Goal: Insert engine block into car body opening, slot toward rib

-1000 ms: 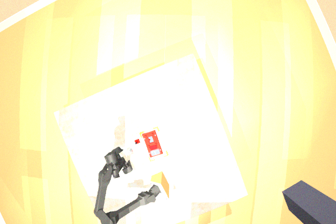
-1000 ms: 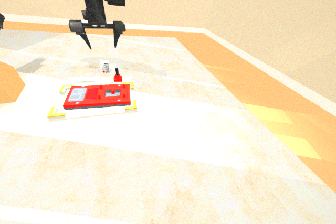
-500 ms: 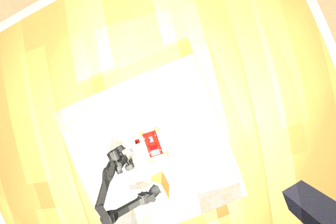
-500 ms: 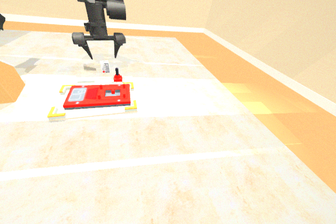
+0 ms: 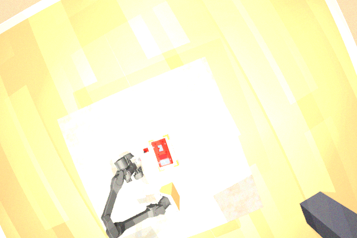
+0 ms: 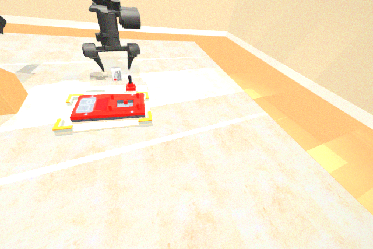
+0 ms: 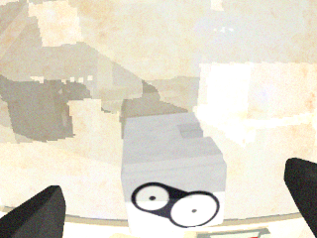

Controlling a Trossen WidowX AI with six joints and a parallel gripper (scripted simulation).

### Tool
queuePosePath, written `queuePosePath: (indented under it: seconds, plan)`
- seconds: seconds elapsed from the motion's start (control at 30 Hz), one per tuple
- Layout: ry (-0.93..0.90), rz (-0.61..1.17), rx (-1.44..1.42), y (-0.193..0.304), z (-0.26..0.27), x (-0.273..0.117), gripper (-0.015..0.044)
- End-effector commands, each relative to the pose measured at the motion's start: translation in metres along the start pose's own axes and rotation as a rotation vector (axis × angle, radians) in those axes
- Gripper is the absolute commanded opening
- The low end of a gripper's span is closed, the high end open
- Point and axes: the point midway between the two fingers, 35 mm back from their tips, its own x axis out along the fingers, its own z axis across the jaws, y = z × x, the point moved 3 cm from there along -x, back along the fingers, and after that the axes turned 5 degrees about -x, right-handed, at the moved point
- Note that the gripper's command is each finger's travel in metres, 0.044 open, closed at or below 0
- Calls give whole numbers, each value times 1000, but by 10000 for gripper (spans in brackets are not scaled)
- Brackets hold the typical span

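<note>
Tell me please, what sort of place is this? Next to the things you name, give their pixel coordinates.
Probably a robot assembly station: a dark gripper (image 5: 133,171) (image 6: 116,70) (image 7: 180,185), a red car body (image 5: 162,154) (image 6: 105,108) in a corner-marked holder, and a grey-white engine block (image 6: 116,74) (image 7: 170,154).
</note>
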Motion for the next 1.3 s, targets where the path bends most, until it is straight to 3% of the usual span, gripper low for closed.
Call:
queuePosePath:
  seconds: [0.0,0.5,0.87,1.1,1.23,1.27]
  plan:
    - [-3,-5,5,0,1,7,440]
    - [-2,-7,5,-1,3,28,440]
    - [-2,-7,5,-1,3,28,151]
    - [-2,-7,5,-1,3,28,105]
    - [-2,-6,5,0,1,24,0]
    - [-2,-5,5,0,1,22,0]
